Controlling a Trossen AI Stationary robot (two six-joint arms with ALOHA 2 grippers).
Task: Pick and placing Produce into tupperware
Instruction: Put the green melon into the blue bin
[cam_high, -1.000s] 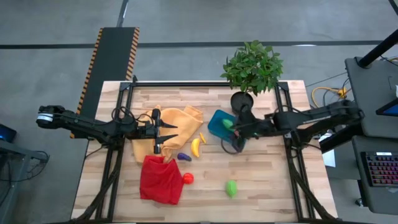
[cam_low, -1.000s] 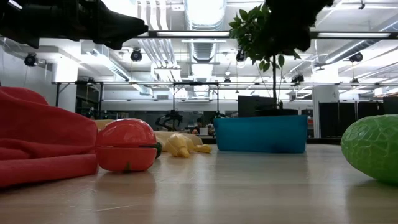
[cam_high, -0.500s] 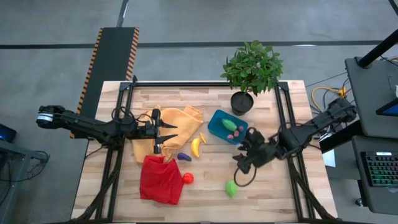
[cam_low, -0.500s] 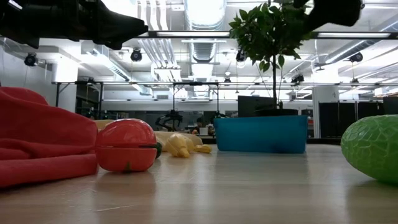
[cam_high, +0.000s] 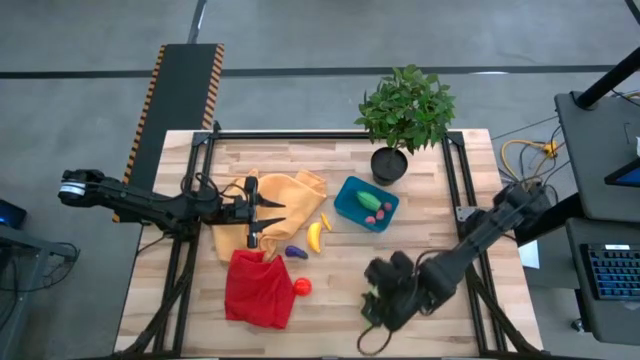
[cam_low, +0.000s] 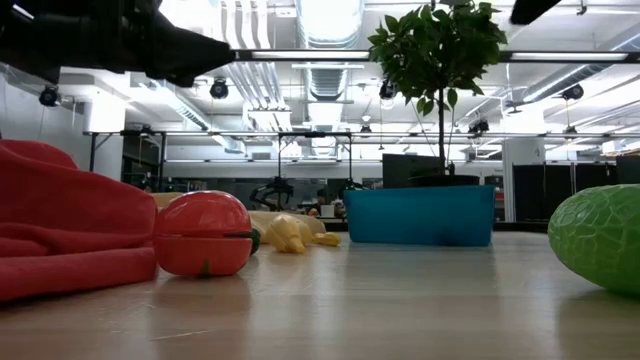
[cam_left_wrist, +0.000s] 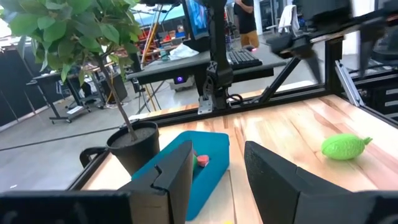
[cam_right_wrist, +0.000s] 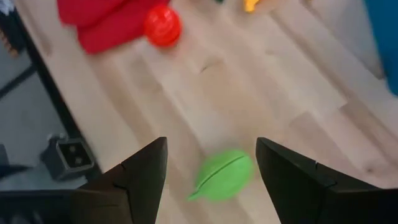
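Note:
The blue-teal tupperware (cam_high: 366, 203) sits on the table in front of the plant pot and holds one green oval (cam_high: 366, 199) and tiny pink pieces (cam_high: 380, 213). The yellow banana (cam_high: 314, 236), purple piece (cam_high: 295, 251) and red round one (cam_high: 301, 287) lie on the table. The second green oval (cam_right_wrist: 222, 174) lies near the near edge. My right gripper (cam_high: 375, 305) hovers over it, open, its fingers standing apart above it in the right wrist view (cam_right_wrist: 211, 146). My left gripper (cam_high: 272, 214) waits open, raised over the yellow-orange cloth.
A red cloth (cam_high: 258, 288) lies near the red round piece, and a yellow-orange cloth (cam_high: 290, 195) is spread under the left gripper. The black plant pot (cam_high: 389, 163) stands at the far edge behind the tupperware. A black frame (cam_high: 455, 190) runs around the table.
My right gripper has swung from over the tupperware toward the table's near edge, ending above the green oval that lies there. A green oval and pink pieces stay in the tupperware. The left arm has kept still.

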